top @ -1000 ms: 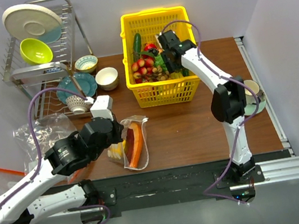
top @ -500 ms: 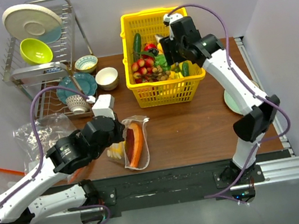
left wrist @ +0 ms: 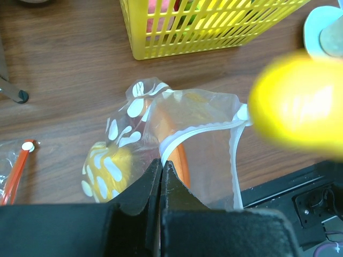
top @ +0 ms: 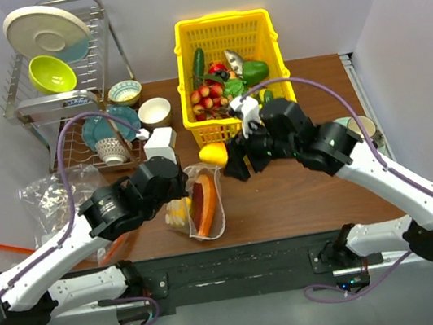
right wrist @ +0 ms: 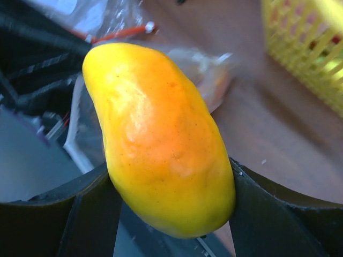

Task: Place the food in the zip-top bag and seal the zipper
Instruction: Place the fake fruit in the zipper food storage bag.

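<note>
The zip-top bag (top: pixel 207 207) lies on the brown table, dotted and clear, with an orange papaya-like slice (top: pixel 202 203) and a yellow piece (top: pixel 179 215) inside. My left gripper (top: pixel 179 186) is shut on the bag's mouth edge by the whitish zipper (left wrist: pixel 199 130) and holds the mouth open (left wrist: pixel 161 162). My right gripper (top: pixel 222 158) is shut on a yellow-orange mango-like fruit (top: pixel 214 155), held just above the bag's far end. The fruit fills the right wrist view (right wrist: pixel 161 134) between the jaws (right wrist: pixel 170 193). It shows as a yellow blur in the left wrist view (left wrist: pixel 297 107).
A yellow basket (top: pixel 238 133) of toy produce stands behind the bag. A dish rack (top: pixel 63 79) and bowls (top: pixel 154 113) stand at the back left. Other clear bags (top: pixel 60 191) with a red-orange strip (top: pixel 3 246) lie at the left. A cup (top: pixel 366 129) stands at the right.
My right arm has swung out of the basket, forward and left, carrying the yellow-orange fruit to just above the bag. My left gripper has shifted slightly right, still holding the bag's edge.
</note>
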Controlling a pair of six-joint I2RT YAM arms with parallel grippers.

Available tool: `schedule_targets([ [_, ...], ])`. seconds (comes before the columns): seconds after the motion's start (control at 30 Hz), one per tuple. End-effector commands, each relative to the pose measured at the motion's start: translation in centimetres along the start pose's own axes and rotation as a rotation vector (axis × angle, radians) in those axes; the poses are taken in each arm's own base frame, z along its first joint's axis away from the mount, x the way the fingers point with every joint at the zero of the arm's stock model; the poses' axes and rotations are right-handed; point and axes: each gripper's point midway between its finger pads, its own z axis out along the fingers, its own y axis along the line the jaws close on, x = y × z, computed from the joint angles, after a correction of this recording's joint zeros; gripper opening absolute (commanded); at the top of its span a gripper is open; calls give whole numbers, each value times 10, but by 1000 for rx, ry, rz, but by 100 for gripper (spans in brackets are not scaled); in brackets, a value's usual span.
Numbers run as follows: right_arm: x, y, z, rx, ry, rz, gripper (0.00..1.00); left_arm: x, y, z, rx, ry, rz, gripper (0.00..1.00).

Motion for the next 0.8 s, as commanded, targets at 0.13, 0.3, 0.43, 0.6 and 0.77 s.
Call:
schedule_targets([
  [0.13, 50, 55, -7, -247, 19, 137, 44, -18, -21, 6, 20, -25, -68, 0],
  [0.3, 63, 65, 2, -278, 36, 213, 43, -20, -37, 12, 66, -17, -92, 0],
  [0.43, 68, 58, 13, -214, 51, 262, 43, -18, -47, 15, 101, 1, -107, 0],
  [0.6, 73, 35, 22, -67, 56, 337, 44, -15, -58, 18, 139, 18, -136, 0],
  [0.77, 83, 19, 26, 26, 53, 386, 46, -13, -66, 19, 174, 32, -159, 0],
])
